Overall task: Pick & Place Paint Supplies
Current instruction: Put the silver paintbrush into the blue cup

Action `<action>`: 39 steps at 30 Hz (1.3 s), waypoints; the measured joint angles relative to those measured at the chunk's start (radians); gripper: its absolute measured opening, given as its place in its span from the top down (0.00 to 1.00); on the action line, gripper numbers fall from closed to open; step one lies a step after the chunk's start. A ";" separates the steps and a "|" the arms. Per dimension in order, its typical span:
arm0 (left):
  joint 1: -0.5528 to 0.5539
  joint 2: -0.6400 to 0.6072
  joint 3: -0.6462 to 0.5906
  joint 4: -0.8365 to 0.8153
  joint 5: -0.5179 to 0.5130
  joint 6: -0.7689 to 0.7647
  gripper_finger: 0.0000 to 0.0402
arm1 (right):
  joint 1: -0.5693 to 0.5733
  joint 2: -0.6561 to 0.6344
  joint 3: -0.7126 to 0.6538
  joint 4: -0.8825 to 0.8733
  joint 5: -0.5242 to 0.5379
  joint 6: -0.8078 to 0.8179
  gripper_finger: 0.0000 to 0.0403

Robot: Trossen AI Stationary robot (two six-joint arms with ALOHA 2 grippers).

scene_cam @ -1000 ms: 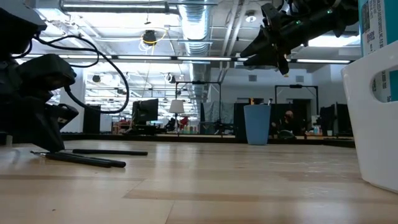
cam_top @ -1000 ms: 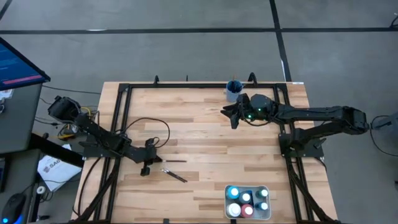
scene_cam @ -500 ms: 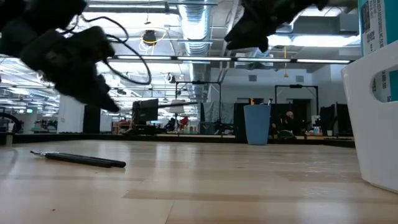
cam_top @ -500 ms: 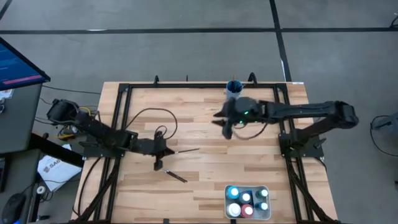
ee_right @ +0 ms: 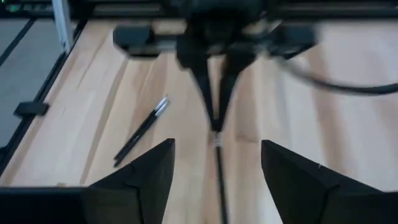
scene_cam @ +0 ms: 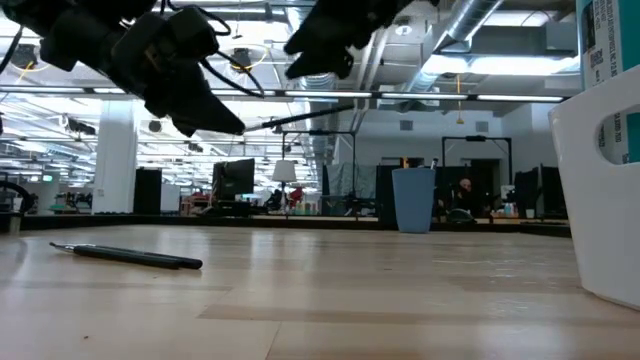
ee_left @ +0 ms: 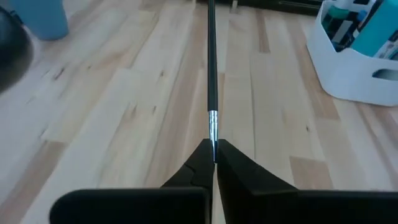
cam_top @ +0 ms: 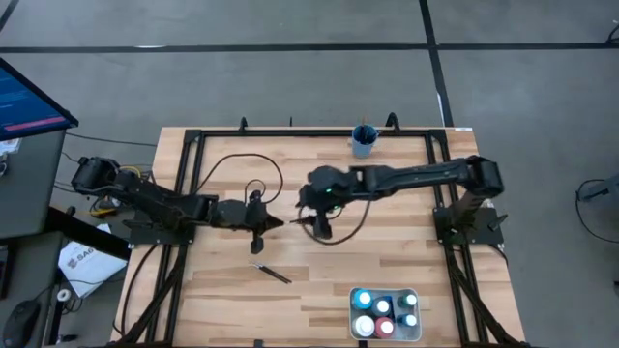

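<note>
Two grippers are seen meeting over the middle of the bench in the high view. The left gripper [cam_top: 275, 222] is clamped on one end of a thin paintbrush [cam_top: 290, 221], held level above the boards, while the right gripper [cam_top: 316, 228] is brought in at the brush's far end. A second pair of brushes [cam_top: 272, 273] is left lying nearer the front edge, the white tray [cam_top: 385, 296] of paint bottles [cam_top: 364, 301] sits by the front right corner, and the blue cup [cam_top: 364, 141] stands at the back edge.

From the low view, the held brush [scene_cam: 300, 117] is shown well above the bench, between the two dark grippers; the loose brushes [scene_cam: 125, 256] lie flat at the left.

In the left wrist view, the fingers [ee_left: 239, 173] are seen pinched shut on the metal ferrule, the long handle [ee_left: 211, 56] pointing away.

In the right wrist view, the right fingers [ee_right: 147, 175] are spread wide, with the handle lying between them but not yet gripped.

A fumbled handover is judged the main risk: if the left grip is released before the right fingers close, the brush is likely to drop to the boards. A pinch so near the tip could also let the handle swing out of line and be missed.
</note>
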 joint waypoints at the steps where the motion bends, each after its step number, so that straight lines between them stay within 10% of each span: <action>1: 0.002 0.000 0.004 -0.001 -0.002 0.002 1.00 | 0.003 0.024 0.018 -0.028 -0.010 0.000 0.44; 22: 0.004 -0.002 0.015 0.027 -0.008 0.004 1.00 | -0.003 0.170 0.113 -0.094 -0.031 -0.017 0.52; 39: 0.004 -0.002 0.015 0.047 -0.010 0.004 1.00 | -0.007 0.187 0.113 -0.088 -0.024 -0.026 0.80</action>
